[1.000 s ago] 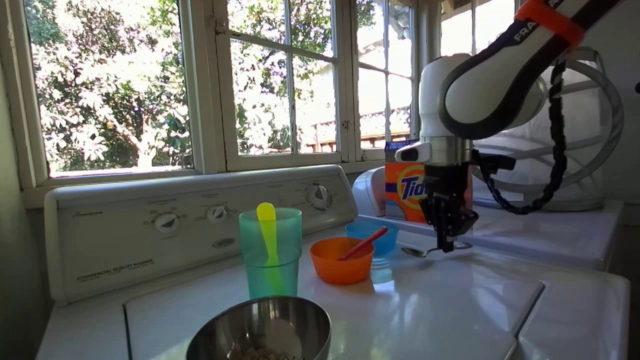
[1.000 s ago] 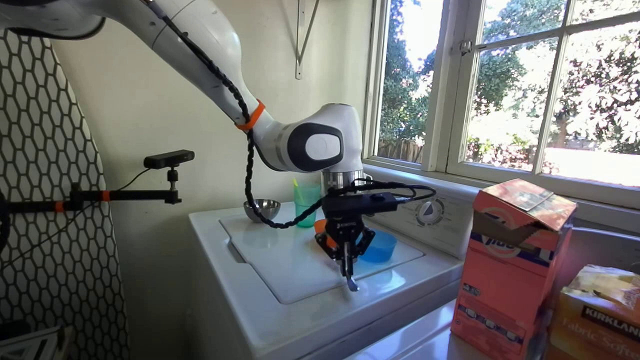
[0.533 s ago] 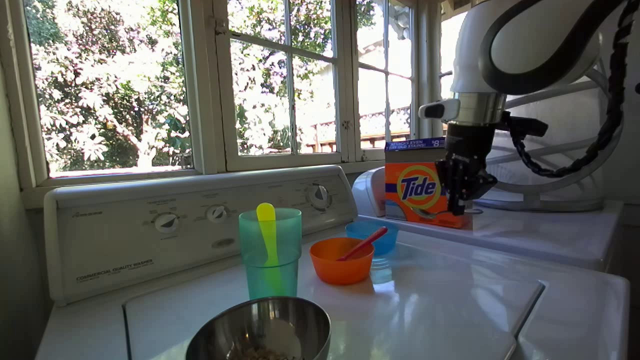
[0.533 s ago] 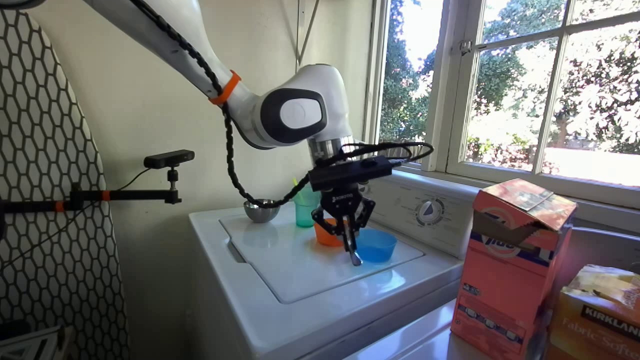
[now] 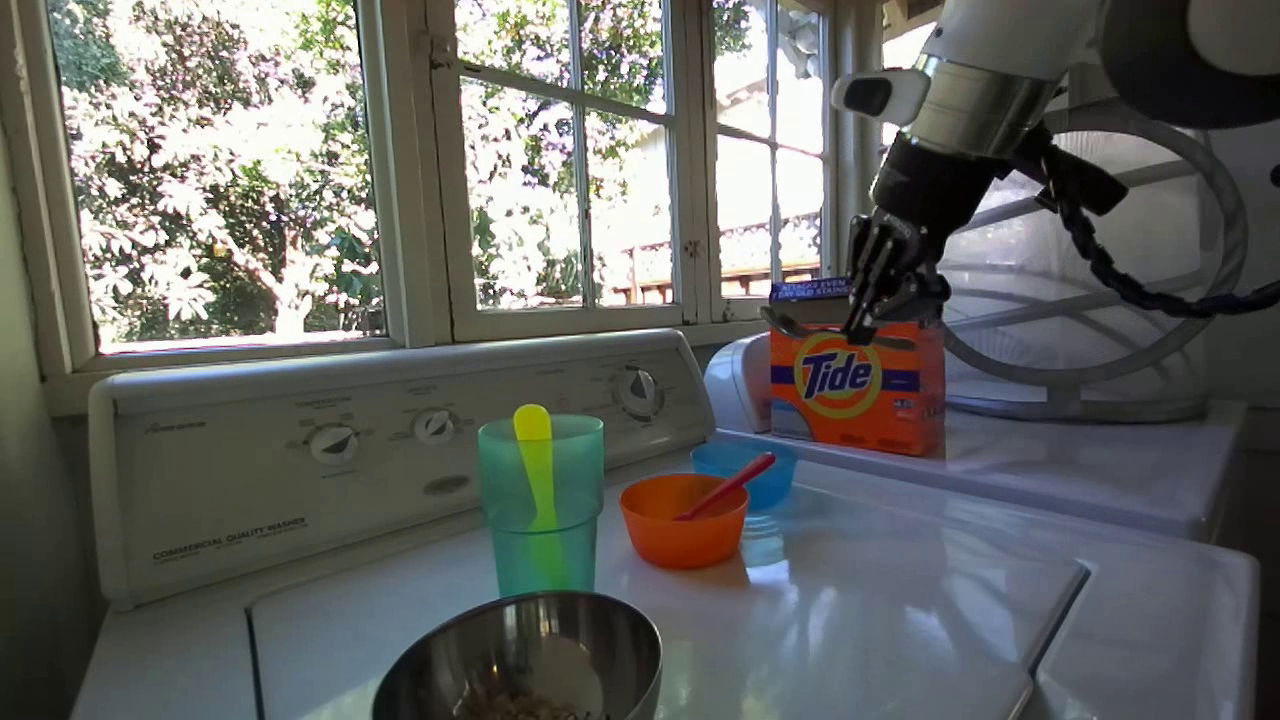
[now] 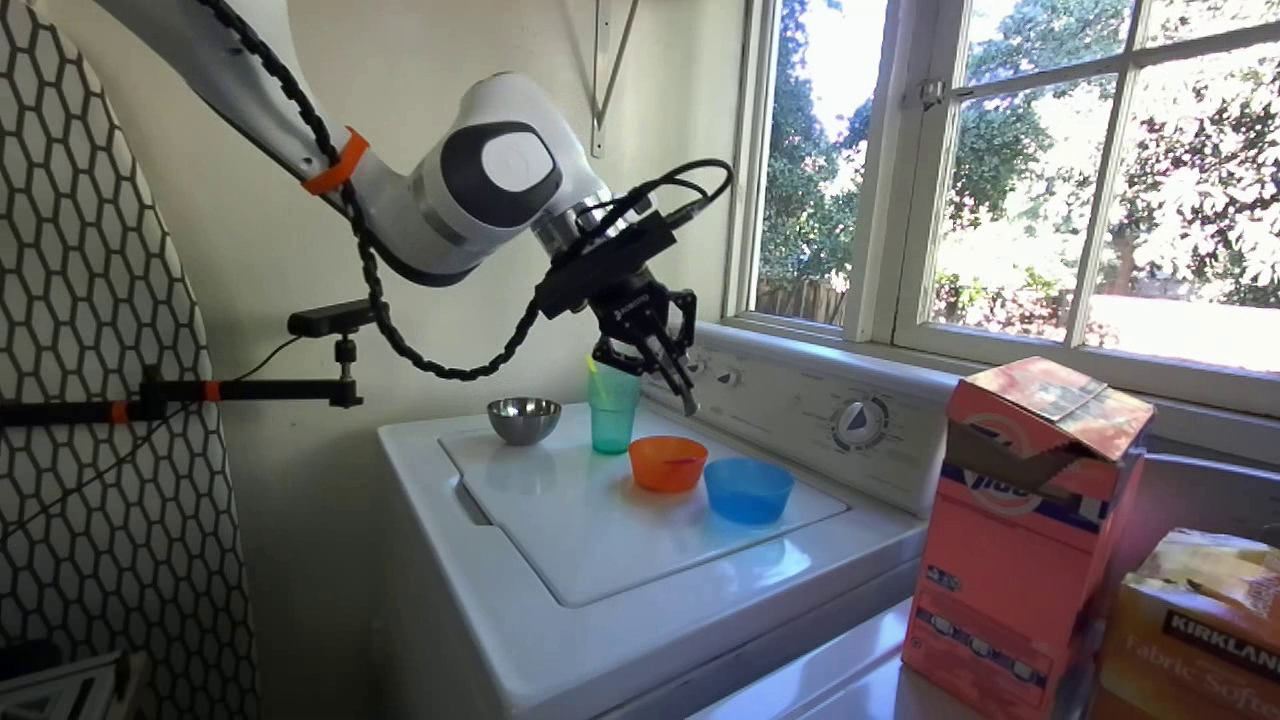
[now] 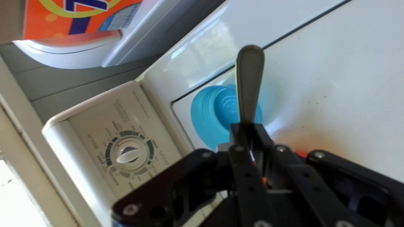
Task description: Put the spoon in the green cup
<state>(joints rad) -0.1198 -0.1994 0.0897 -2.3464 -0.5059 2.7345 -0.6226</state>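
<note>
My gripper (image 5: 858, 334) is shut on the grey metal spoon (image 5: 787, 323) and holds it in the air, roughly crosswise, above the washer top. In an exterior view its bowl end points left and its handle sticks out right. In the wrist view the spoon's handle end (image 7: 250, 78) projects beyond the fingertips (image 7: 247, 127). The green cup (image 5: 578, 480) stands upright on the washer with a yellow plastic spoon (image 5: 535, 450) in it. In an exterior view, the gripper (image 6: 686, 388) is right of the cup (image 6: 613, 418), above the orange bowl.
An orange bowl (image 5: 685, 535) holding an orange-red spoon (image 5: 728, 486) and a blue bowl (image 5: 775, 462) stand between cup and Tide box (image 5: 850, 400). A metal bowl (image 5: 640, 640) is near the cup. The washer's control panel (image 5: 540, 410) rises behind, below the windows.
My gripper has risen from near the washer surface with the spoon still held. In an exterior view it has moved mostly upward, and the wrist has tilted.
</note>
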